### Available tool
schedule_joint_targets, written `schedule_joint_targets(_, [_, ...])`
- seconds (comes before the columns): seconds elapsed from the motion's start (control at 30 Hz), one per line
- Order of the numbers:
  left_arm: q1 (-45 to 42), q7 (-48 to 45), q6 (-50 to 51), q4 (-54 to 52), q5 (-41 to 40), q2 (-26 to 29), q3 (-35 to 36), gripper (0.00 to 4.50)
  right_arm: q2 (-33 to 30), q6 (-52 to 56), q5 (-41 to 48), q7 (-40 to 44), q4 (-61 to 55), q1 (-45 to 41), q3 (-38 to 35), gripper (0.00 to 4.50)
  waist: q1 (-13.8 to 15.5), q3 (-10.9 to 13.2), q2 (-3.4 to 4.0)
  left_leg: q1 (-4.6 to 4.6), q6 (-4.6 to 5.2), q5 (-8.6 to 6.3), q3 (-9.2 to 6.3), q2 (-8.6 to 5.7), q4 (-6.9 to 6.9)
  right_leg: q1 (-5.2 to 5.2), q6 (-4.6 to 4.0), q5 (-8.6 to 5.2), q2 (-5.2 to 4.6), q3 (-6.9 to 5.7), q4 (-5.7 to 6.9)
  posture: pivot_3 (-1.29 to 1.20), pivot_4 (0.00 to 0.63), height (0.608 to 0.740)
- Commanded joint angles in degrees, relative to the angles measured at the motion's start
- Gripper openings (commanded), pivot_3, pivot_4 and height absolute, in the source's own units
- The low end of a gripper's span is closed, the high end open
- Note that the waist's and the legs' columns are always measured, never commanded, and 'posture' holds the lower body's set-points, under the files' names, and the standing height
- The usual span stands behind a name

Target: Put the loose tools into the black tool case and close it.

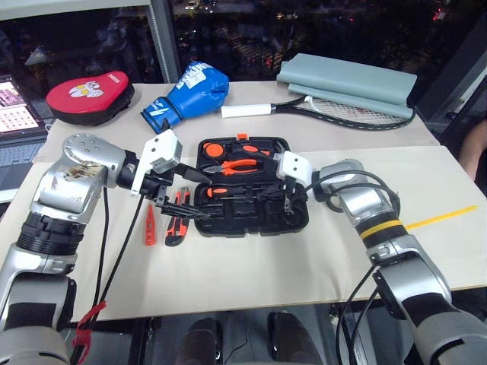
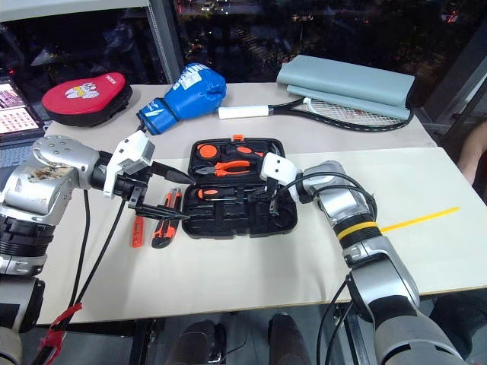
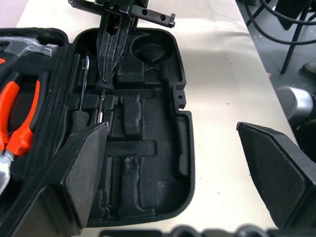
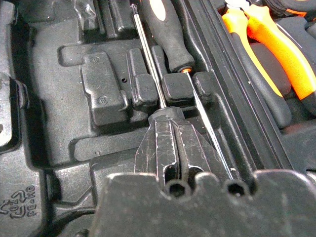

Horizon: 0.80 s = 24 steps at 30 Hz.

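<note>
Black tool case lies open on the desk, screwdrivers seated in their slots. Our right tool hangs over them, fingers together, gripping nothing; left tool spread wide. Next, we approach utility knife square to its length.

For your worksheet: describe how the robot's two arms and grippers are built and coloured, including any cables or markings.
Both arms have silver-grey metal shells with black joint sections. The left arm carries loose black cables and a red tie near its lower part; its shoulder shell looks scuffed. The right arm has a yellow band and looped black cables. Each wrist ends in a white block bearing two black fingers: left gripper, right gripper.
</note>
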Motion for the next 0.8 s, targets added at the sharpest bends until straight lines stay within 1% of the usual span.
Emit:
schedule_joint_targets(0.03, [7.99, 3.04, 5.86, -7.34, -4.02, 4.74, 9.40, 4.50, -2.15, 9.04, 9.98, -1.94, -12.77, 3.94, -5.56, 1.45, -0.25, 0.00, 0.00, -0.04, 0.00, 0.00, 0.03, -0.01, -0.03, -0.04, 0.01, -0.01, -0.01, 0.00, -0.03, 0.00, 0.150, 0.736])
schedule_joint_targets(0.13, [18.85, 4.61, 6.93, -10.74, -4.17, 7.99, 17.48, 4.50, -4.10, 10.74, 14.92, -2.19, -17.86, 7.29, -7.96, 2.59, -0.47, 0.01, 0.01, -0.05, 0.00, 0.00, 0.11, -0.01, -0.33, -0.13, -0.01, -0.01, -0.11, 0.00, -0.25, 0.00, 0.150, 0.736])
schedule_joint_targets(0.2, [29.47, 4.97, 7.84, -11.02, -2.08, 9.55, 27.36, 4.50, -5.57, 11.70, 19.17, -1.45, -19.96, 9.55, -10.42, 3.21, -0.54, 0.00, 0.00, -0.02, -0.02, 0.01, 0.11, -0.01, -0.35, -0.11, -0.02, -0.02, -0.15, -0.04, -0.56, 0.00, 0.150, 0.736])
schedule_joint_targets(0.23, [33.10, 5.77, 8.26, -10.99, -1.12, 9.93, 30.87, 4.50, -6.29, 11.79, 20.39, -1.31, -20.26, 10.21, -11.20, 3.55, -0.60, 0.01, 0.00, 0.02, -0.03, 0.02, 0.13, -0.01, -0.35, -0.09, -0.02, -0.02, -0.16, -0.06, -0.58, 0.00, 0.150, 0.736])
schedule_joint_targets(0.3, [36.93, 8.24, 9.63, -11.54, -0.50, 10.36, 34.10, 4.50, -7.49, 11.40, 21.91, -1.94, -20.09, 10.66, -11.77, 4.29, -0.42, 0.01, 0.00, 0.19, -0.03, 0.02, 0.15, 0.00, -0.39, -0.01, -0.05, -0.03, -0.24, -0.06, -0.57, 0.00, 0.150, 0.736])
schedule_joint_targets(0.33, [38.09, 9.16, 10.13, -12.21, -0.55, 10.49, 34.71, 4.50, -7.87, 11.14, 22.55, -2.44, -19.85, 10.62, -11.83, 4.48, -0.04, 0.02, -0.02, 0.26, -0.04, 0.02, 0.15, -0.01, -0.39, 0.06, -0.06, -0.04, -0.29, -0.11, -0.56, 0.00, 0.150, 0.736])
schedule_joint_targets(0.43, [38.65, 11.95, 14.88, -16.10, -2.38, 10.65, 34.08, 4.50, -8.30, 10.44, 23.40, -3.73, -19.16, 10.10, -11.21, 4.48, 1.13, 0.03, -0.02, 0.64, -0.08, 0.10, 0.08, 0.00, -0.37, 0.54, -0.07, -0.05, -0.34, -0.29, -0.68, 0.00, 0.150, 0.736])
schedule_joint_targets(0.47, [38.00, 13.45, 17.18, -17.65, -3.04, 10.64, 33.15, 4.50, -8.37, 10.08, 23.42, -4.08, -18.98, 9.96, -10.86, 4.48, 1.35, 0.03, -0.02, 0.83, -0.08, 0.10, 0.06, 0.01, -0.37, 0.71, -0.06, -0.08, -0.37, -0.32, -0.76, 0.00, 0.150, 0.736])
schedule_joint_targets(0.53, [35.00, 17.11, 23.72, -20.54, -5.03, 10.44, 30.62, 4.50, -8.38, 9.67, 23.73, -4.94, -18.96, 9.69, -10.13, 4.48, 1.67, 0.01, -0.05, 0.89, -0.08, 0.10, 0.02, 0.01, -0.37, 0.72, 0.03, -0.15, -0.42, -0.38, -0.87, 0.00, 0.150, 0.736])
schedule_joint_targets(0.63, [26.86, 23.60, 38.44, -22.72, -8.31, 9.14, 26.64, 4.50, -8.21, 8.77, 23.91, -6.28, -19.30, 9.59, -9.14, 4.48, 1.84, 0.01, -0.11, 0.81, -0.08, 0.11, 0.02, -0.04, -0.35, 0.80, 0.01, -0.11, -0.41, -0.36, -0.78, 0.00, 0.150, 0.736])
schedule_joint_targets(0.7, [20.01, 28.81, 48.12, -22.55, -7.63, 7.17, 23.03, 4.50, -7.79, 8.60, 24.29, -7.62, -19.81, 9.68, -8.63, 4.48, 1.74, 0.00, -0.12, 0.79, -0.09, 0.11, 0.03, -0.08, -0.36, 0.75, -0.02, -0.08, -0.39, -0.32, -0.60, 0.00, 0.150, 0.736])
schedule_joint_targets(0.73, [17.33, 30.95, 50.96, -22.14, -7.69, 6.53, 21.32, 4.50, -7.64, 8.53, 24.54, -8.24, -20.25, 9.87, -8.39, 4.48, 1.70, 0.00, -0.12, 0.78, -0.09, 0.11, 0.03, -0.10, -0.38, 0.72, -0.02, -0.08, -0.38, -0.32, -0.56, 0.00, 0.150, 0.736])
schedule_joint_targets(0.8, [12.91, 35.79, 52.85, -18.84, -9.66, 5.10, 18.14, 4.50, -7.41, 8.23, 25.08, -9.32, -21.27, 10.45, -7.96, 4.48, 1.46, -0.01, -0.14, 0.76, -0.09, 0.11, 0.03, -0.10, -0.40, 0.71, -0.03, -0.08, -0.30, -0.32, -0.56, 0.00, 0.150, 0.736])
